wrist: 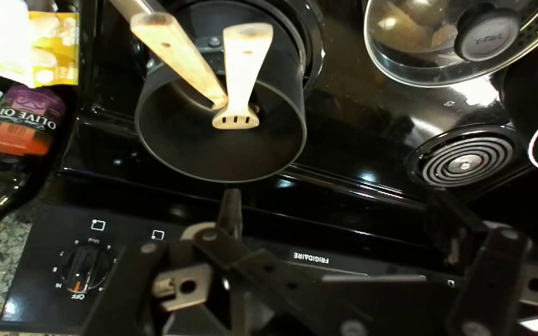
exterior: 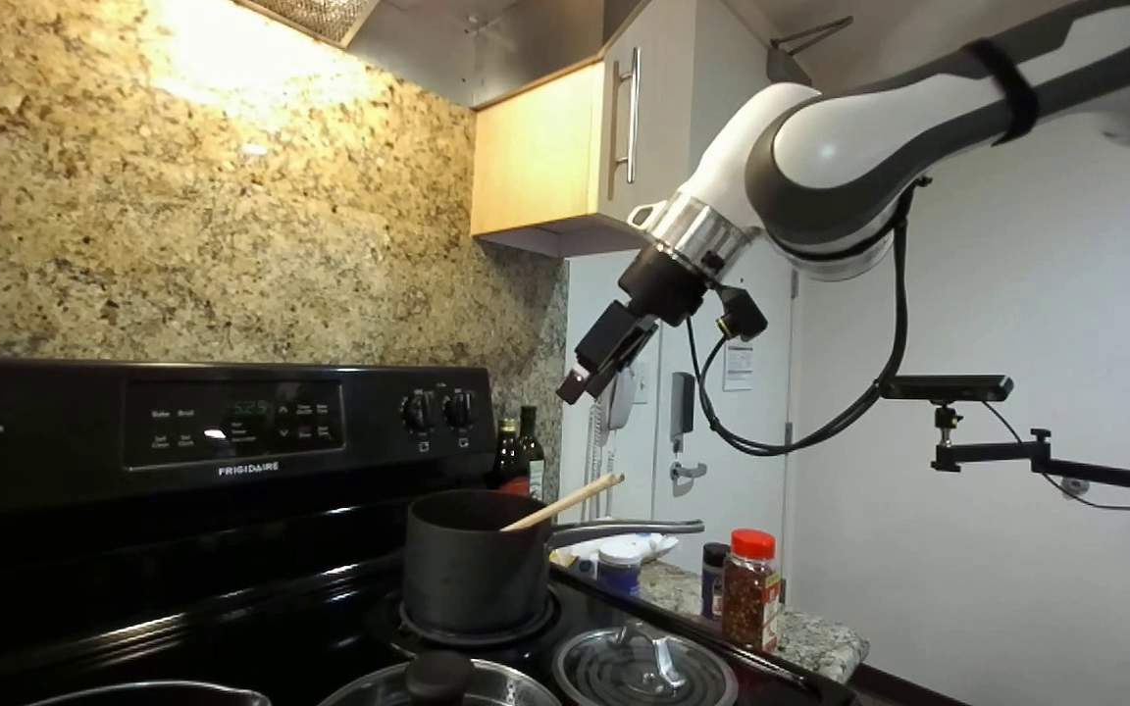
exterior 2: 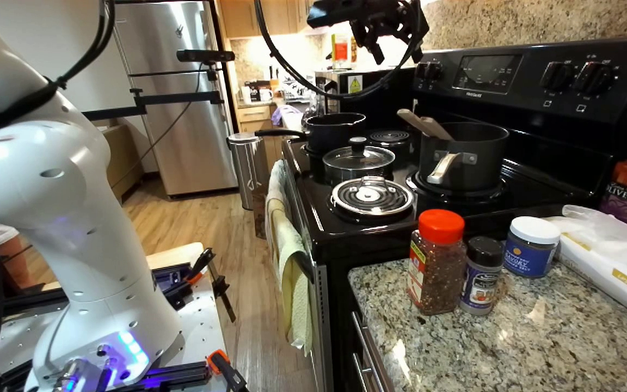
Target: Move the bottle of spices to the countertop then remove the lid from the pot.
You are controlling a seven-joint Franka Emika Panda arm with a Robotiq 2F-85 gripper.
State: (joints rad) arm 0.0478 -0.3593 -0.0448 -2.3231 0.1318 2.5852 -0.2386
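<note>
Speckled stone bench beside a black electric stove; stone backsplash behind. Bottle of spices: upright on the bench, near its stove-side edge, red cap on, red-brown flakes within; seen in both exterior views. Just beside it, a smaller dark-capped bottle; cannot tell whether the two touch. Next along, a white-capped jar with blue label, then a white box with crumpled plastic on top. Olive oil bottle near the stove's back corner.

Stove: loop-handled lid, clear, lying on the front burner nearest the bench, coil showing through. Beyond it, black-knobbed lid seated on the covered pot, little of which shows. Farther on, a black saucepan. Rear burner, bench side: dark pot, two wooden utensils leaning in it.

End effector: jaws spread wide, tilted downward, high over the stove's rear, well apart from the spices. White-and-grey arm behind it. Pale towel hangs down the oven front; steel refrigerator in the background.
</note>
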